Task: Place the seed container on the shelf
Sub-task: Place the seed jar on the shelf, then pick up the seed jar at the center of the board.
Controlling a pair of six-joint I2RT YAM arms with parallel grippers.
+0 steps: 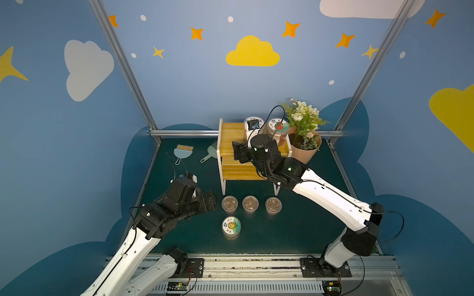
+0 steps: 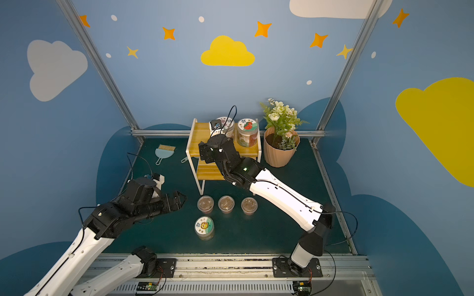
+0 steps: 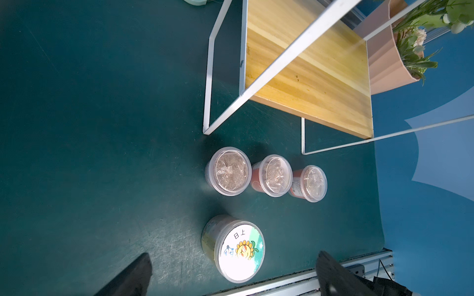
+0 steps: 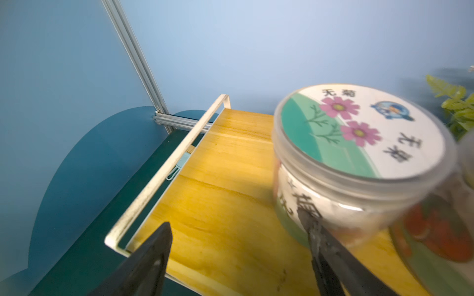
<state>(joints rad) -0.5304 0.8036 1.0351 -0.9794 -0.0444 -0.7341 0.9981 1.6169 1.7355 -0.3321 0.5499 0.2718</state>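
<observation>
Top views both show the dark green table (image 1: pixel 302 230) filling the lower middle of the frame, with the shelf (image 1: pixel 230 138) at centre near its back edge. Over the shelf's upper board the right gripper (image 4: pixel 234 220) gapes wide, holding nothing, just beside the pink-flower seed container (image 4: pixel 359 133) standing on that board. Left of centre, the left gripper (image 1: pixel 212 201) is likewise spread and empty, near the sunflower-lidded jar (image 1: pixel 231 225) on the table.

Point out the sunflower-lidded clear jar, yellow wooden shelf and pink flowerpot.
Sunflower-lidded clear jar (image 1: pixel 231 225): top view, lid centre.
Yellow wooden shelf (image 1: pixel 230 137): top view, upper board.
Pink flowerpot (image 2: pixel 278 156): top view, front wall.
</observation>
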